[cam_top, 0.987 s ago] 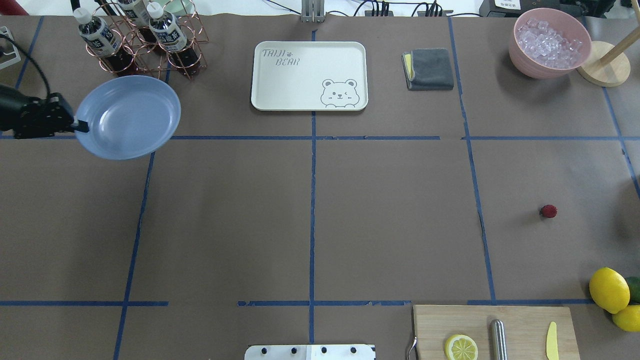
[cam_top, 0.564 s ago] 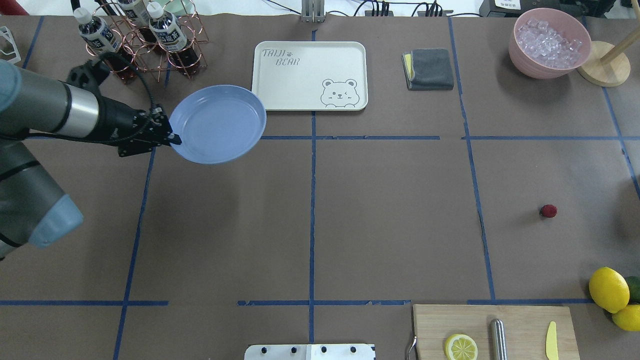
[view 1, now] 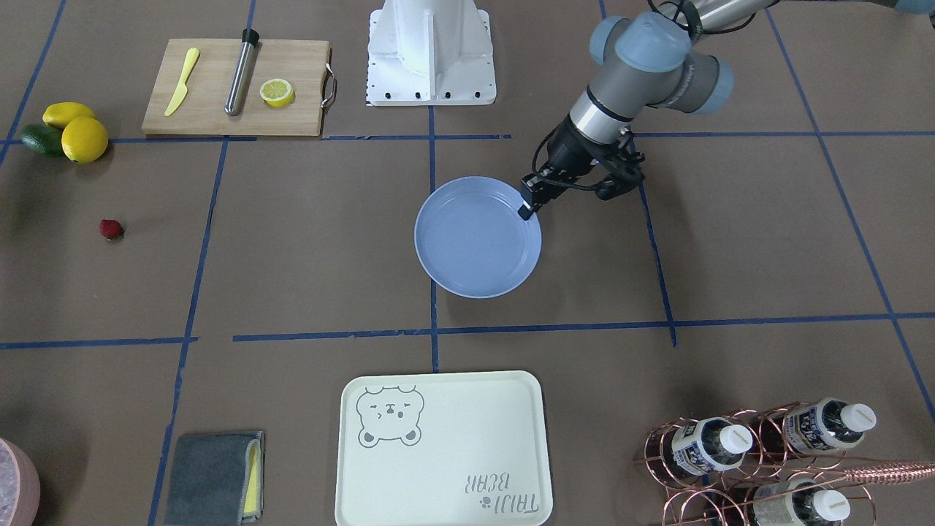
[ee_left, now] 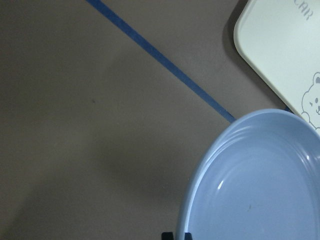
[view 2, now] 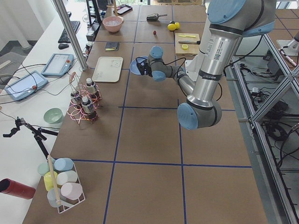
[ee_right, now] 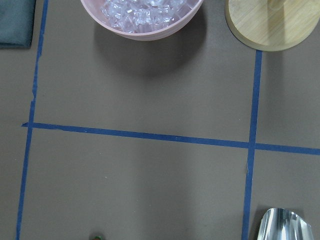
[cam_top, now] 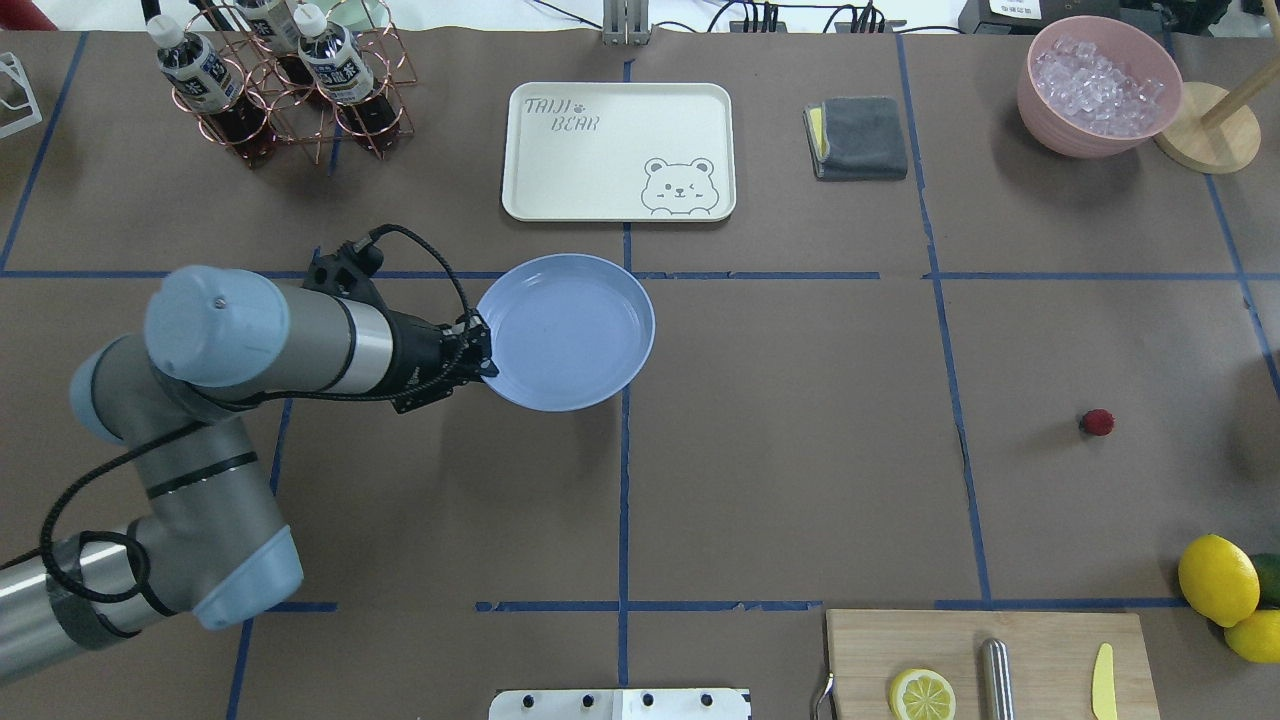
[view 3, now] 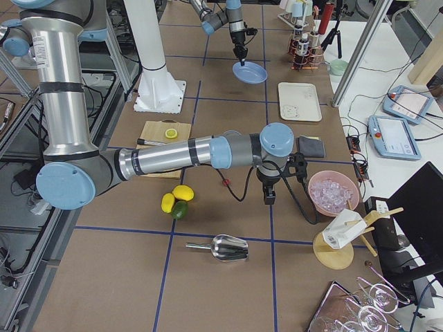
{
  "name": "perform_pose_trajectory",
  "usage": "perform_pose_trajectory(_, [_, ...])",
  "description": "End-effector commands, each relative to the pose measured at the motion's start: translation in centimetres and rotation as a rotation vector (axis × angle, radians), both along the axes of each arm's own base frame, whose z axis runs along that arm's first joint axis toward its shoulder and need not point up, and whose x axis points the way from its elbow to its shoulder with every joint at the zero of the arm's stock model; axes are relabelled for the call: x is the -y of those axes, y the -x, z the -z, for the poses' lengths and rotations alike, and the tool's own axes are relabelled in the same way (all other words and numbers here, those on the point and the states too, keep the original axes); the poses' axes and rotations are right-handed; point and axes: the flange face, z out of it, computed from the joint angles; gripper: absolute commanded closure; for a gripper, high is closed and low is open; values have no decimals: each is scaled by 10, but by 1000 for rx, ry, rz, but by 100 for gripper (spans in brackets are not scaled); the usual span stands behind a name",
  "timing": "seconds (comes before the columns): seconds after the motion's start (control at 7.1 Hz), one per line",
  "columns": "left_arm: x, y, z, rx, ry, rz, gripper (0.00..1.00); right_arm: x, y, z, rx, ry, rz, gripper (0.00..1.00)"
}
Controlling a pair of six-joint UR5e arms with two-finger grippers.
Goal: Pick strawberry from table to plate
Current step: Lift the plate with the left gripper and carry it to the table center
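The strawberry point(cam_top: 1097, 422) point(view 1: 111, 229) is a tiny dark-red berry lying alone on the brown, blue-taped table point(cam_top: 800, 450), far to the right. My left gripper point(cam_top: 487, 362) point(view 1: 527, 208) is shut on the near-left rim of the light-blue plate point(cam_top: 566, 330) point(view 1: 478, 247). It holds the plate roughly level just above the table's middle, and nothing lies in it. The left wrist view shows the plate point(ee_left: 260, 180) filling the lower right. My right gripper point(view 3: 269, 197) shows only in the exterior right view, hanging near the strawberry point(view 3: 225, 183). It is wide open.
A cream bear tray point(cam_top: 618, 150) lies just behind the plate. A copper bottle rack point(cam_top: 280, 80) stands back left. A grey cloth point(cam_top: 858, 138) and a pink bowl of ice point(cam_top: 1100, 85) sit back right. The cutting board point(cam_top: 990, 660) and lemons point(cam_top: 1218, 580) are front right.
My left arm has carried the plate from the table's far left rightward and nearer, to about the middle. The strawberry has not moved.
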Motion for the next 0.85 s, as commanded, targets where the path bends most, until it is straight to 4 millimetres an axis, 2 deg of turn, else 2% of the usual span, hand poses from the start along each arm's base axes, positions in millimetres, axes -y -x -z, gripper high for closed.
perform_pose_trajectory(0.0, [-33,-45,9,37,2,2,100,0,2,-1,0,2,2,0])
perform_pose_trajectory(0.28, [-41,-58,4,48,2,-16,100,0,2,0,0,2,3,0])
perform_pose_trajectory(0.42, [-42,-57,5,47,-1,-25,48,0,2,0,0,2,3,0])
perform_pose_trajectory(0.56, [-42,-48,7,41,-9,-23,0,0,2,0,0,3,2,0])
perform_pose_trajectory(0.7, [-44,-35,7,41,-17,-22,0,0,6,0,1,14,0,0])
